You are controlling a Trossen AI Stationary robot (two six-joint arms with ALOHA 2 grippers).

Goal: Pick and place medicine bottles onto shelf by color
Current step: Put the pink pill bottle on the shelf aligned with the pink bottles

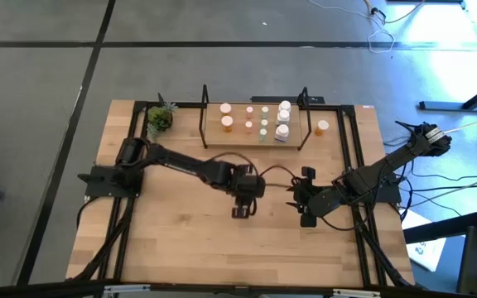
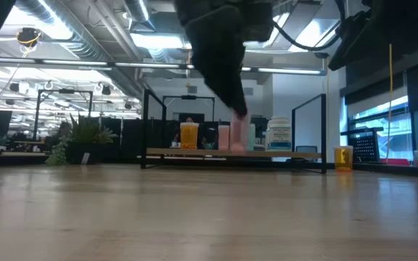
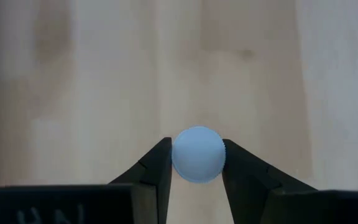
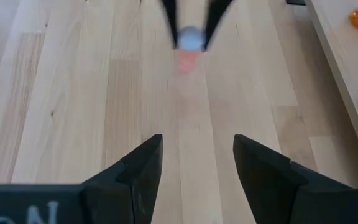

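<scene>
The left gripper (image 3: 196,163) was clamped on the white cap of a small medicine bottle (image 3: 197,154), 1 finger on each side of the cap, over the middle of the table (image 1: 180,240). In the low view the bottle's pinkish body (image 2: 239,135) hung under the dark fingers, and it looked lifted clear of the wood, though I couldn't be sure of that.

My take on doing this step well: the grip was only on the round cap, so it'd pay to carry it level and slow, keep the bottle upright, and bring it down onto the shelf (image 1: 296,137) beside the bottles of matching color rather than just anywhere.

The right gripper (image 4: 197,163) waited just beside it to the right, fingers apart and holding nothing, pointed at the left one. It wasn't between the bottle and the shelf, so no problem there.

Further out, the shelf at the back of the table already had about 10 bottles in rows: orange ones toward its left (image 1: 227,123), pinkish and pale green in the middle, bigger white ones (image 1: 282,132) toward the right. That's crowded, and the black end frames (image 1: 204,106) narrowed the way in, so coming from above seemed safest. 1 orange bottle (image 1: 323,127) stood off the shelf's right end, and a potted plant (image 1: 159,118) sat at the back-left corner, well out of the way.
</scene>
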